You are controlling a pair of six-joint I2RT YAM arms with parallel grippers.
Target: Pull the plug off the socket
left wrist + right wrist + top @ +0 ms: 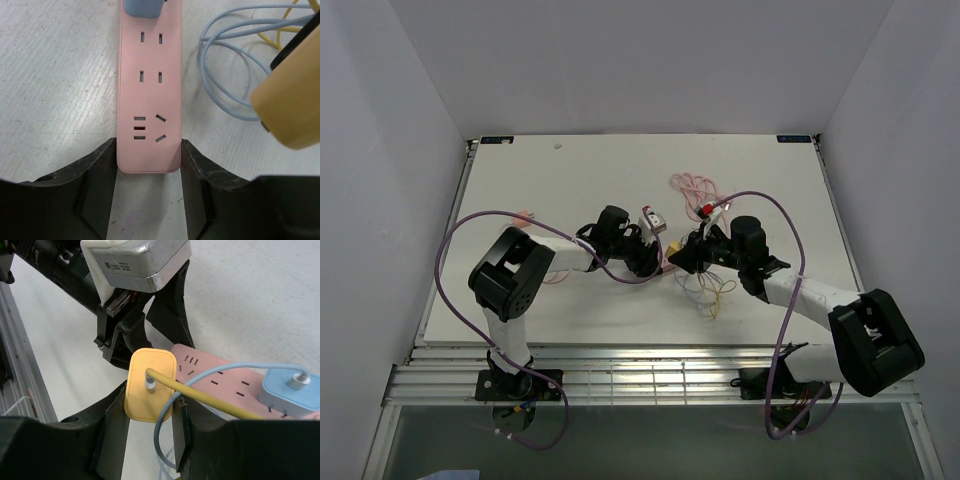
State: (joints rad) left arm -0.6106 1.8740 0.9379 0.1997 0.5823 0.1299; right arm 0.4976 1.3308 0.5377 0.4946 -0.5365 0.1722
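Noted left gripper [148,152] clamped across end of pink power strip [150,100] farthest from blue adapter [292,390]. Found right gripper [149,412] pinched tight on yellow plug [150,382], just beside strip's clamped end; judged plug clear of outlets [150,127]. Advised firm strip clamp, straight withdrawal away from strip, care with yellow cable [210,399] crossing strip.

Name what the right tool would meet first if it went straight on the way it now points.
Probably the left tool, just ahead, clamped on the end of the socket. The yellow plug in the right tool would touch it first; relative height is unclear.
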